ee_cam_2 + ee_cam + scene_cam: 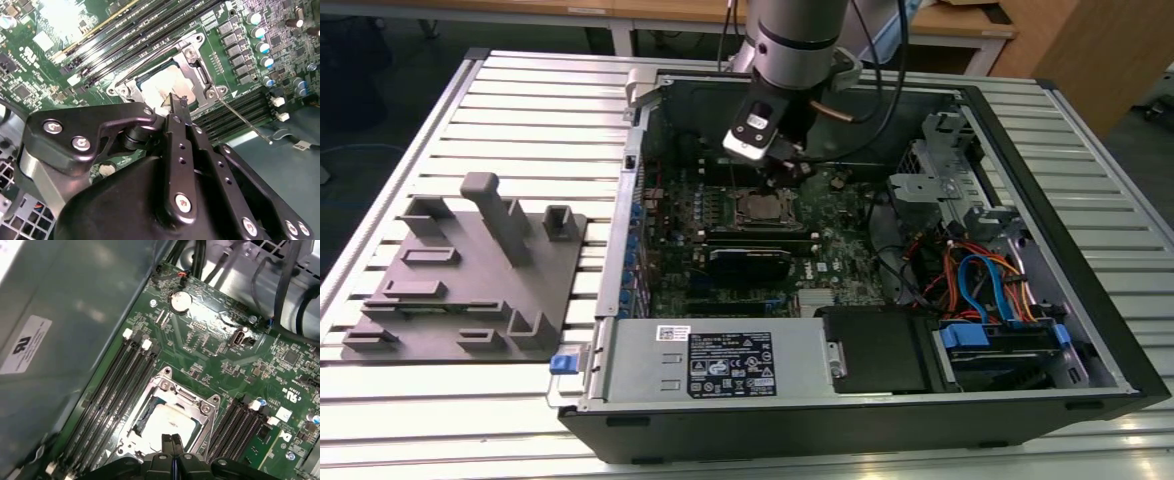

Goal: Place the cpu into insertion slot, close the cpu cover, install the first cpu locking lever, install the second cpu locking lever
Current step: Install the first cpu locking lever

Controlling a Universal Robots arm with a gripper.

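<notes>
The cpu [157, 86] lies in the insertion slot [757, 207] on the green board, its silver top [172, 421] showing in both wrist views. The cpu cover [194, 64], a silver metal frame, lies flat around it [186, 397]. A thin locking lever [245, 120] runs out from the socket's corner over the memory slots. My gripper [176, 101] hangs just above the cpu's edge with its black fingers pressed together and nothing between them. The exterior view shows the gripper [782, 176] just beyond the socket, inside the open computer case.
Long black memory slots [117, 390] flank the socket on both sides. The case walls [630, 200] enclose the board. A power supply [707, 362] and drive bay with blue and orange cables [981, 285] sit at the front. A grey fixture plate [467, 280] lies at the exterior view's left.
</notes>
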